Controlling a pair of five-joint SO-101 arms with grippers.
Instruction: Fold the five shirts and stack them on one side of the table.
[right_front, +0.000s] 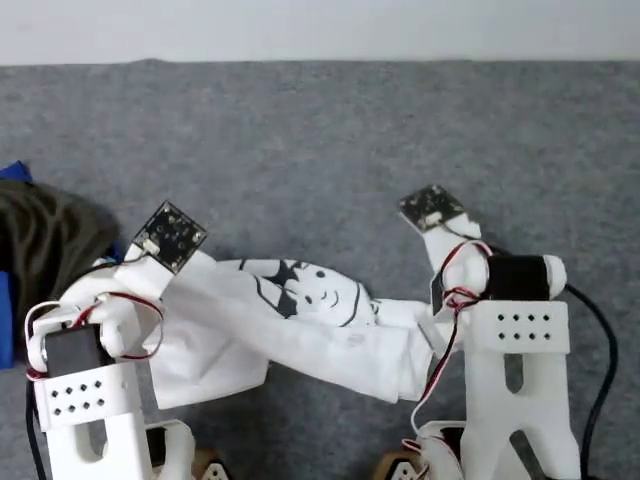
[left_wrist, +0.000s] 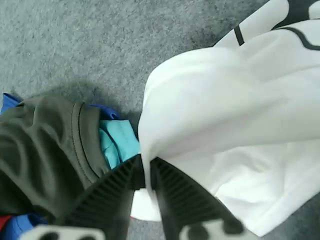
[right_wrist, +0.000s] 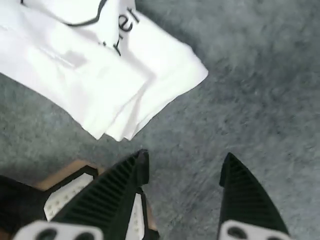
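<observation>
The white shirt (right_front: 300, 320) lies bunched across the near side of the counter (right_front: 350, 140), stretched between my two arms with its print facing up. My left hand (left_wrist: 146, 170) is clenched on a fold of its edge, close to the pile (left_wrist: 45, 150) of dark, teal and blue shirts at the counter's left edge. My right hand (right_wrist: 186, 162) is released, fingers spread over grey counter just beside the shirt's folded corner. Beyond the shirt, grey counter runs to the far edge.

Overhead high view, two close downward wrist views, white shirt (right_front: 330, 350) common to all
</observation>
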